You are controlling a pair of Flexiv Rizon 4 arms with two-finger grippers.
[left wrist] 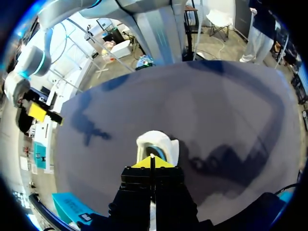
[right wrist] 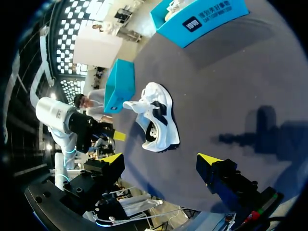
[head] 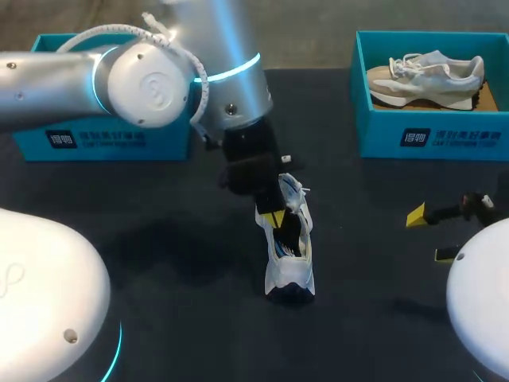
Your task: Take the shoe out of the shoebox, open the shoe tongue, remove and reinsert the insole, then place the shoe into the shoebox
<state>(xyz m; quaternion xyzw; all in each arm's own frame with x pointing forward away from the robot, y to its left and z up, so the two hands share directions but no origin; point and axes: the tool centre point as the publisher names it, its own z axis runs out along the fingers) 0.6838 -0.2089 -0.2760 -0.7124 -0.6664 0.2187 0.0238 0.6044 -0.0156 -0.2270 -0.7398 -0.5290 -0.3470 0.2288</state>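
Standing shoe: the white shoe (head: 289,263) is upright on its sole about mid-table (head: 159,239), lengthwise near to far, its dark opening facing up. It is outside both boxes.
Left arm: enters from the left, crossing in front of the left box (head: 103,139), with its wrist over the middle of the table.
Left gripper (head: 274,215): points down at the far part of the shoe's opening, with a yellow tip just inside the collar in the head view.
Left jaws: pressed together. In the left wrist view the yellow tips meet with only a hairline between them. I cannot tell whether something thin from the shoe is pinched there.
Right gripper (head: 430,235): raised over the right side of the table, well apart from the shoe and pointing left toward it.
Right jaws: spread wide and holding nothing — only dark tabletop shows between the tips.
Left box: teal, at the far left. The arm hides much of it, so its inside cannot be seen.
Right box (head: 374,127): teal, at the far right, with a beige shoe (head: 429,76) inside — well apart from the white shoe.
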